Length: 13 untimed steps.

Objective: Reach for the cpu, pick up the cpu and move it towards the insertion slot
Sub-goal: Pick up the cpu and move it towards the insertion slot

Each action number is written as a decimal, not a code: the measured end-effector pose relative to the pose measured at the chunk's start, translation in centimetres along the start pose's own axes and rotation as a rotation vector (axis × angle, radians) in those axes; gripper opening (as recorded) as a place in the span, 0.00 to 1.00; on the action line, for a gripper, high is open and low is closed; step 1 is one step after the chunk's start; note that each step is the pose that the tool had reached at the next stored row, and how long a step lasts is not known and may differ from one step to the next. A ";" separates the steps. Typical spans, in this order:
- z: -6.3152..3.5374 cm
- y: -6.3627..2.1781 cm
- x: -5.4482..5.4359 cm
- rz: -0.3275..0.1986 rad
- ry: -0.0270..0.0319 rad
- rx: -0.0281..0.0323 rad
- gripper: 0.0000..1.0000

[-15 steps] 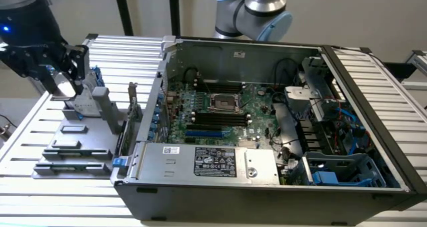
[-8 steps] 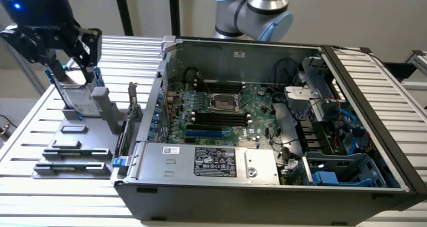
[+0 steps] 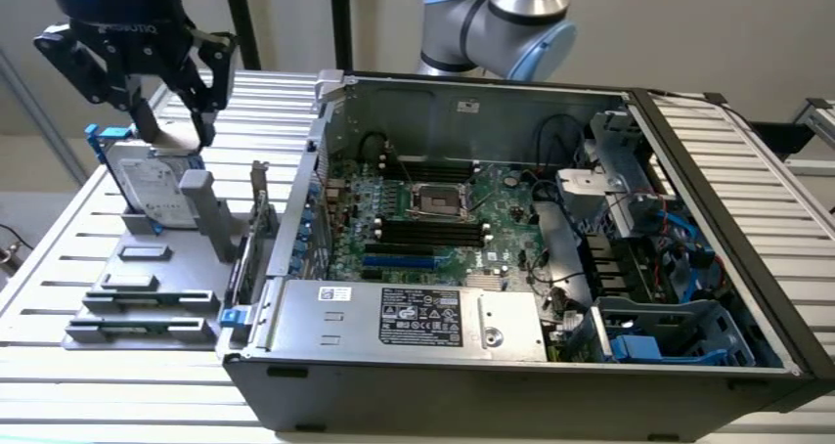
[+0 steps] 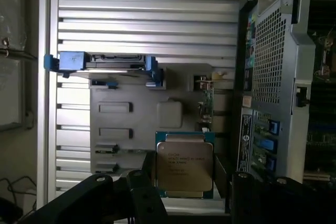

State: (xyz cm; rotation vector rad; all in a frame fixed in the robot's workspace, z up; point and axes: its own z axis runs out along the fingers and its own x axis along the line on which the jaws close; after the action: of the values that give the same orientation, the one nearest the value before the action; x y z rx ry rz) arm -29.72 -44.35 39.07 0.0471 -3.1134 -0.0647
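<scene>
- Bench [image 3: 53,239]: slatted, carries case and tray.
- Case [image 3: 391,385]: open, board facing up. Its side wall stands btwn cpu and slot, so I'd judge a low carry could clip it.
- Tray [image 3: 144,322]: grey, on the exterior view's left of the case. A pale pocket in it looks vacant.
- Drive [image 3: 151,185]: blue brackets, standing on edge in the tray, below the fingers. A dropped cpu would likely hit it.
- Slot [image 3: 437,199]: dark square w/ silver frame, mid-board, well apart from the cpu.
- Cpu [image 4: 185,167]: lid facing the wrist cam, level, looks lifted off the tray.
- Fingers [image 4: 140,195]: look closed on the cpu by its edges. Thin edge grip, so a jolt could tilt or slip it.
- Count: 1 bench, 1 case, 1 tray, 1 drive, 1 slot, 1 cpu, 2 fingers.
</scene>
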 end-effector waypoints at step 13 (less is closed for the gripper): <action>-0.90 -0.11 -5.9 0.000 0.0006 -0.0025 0.54</action>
State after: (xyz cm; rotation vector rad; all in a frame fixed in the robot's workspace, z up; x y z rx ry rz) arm -23.78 -44.31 39.81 0.0470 -3.1127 -0.0686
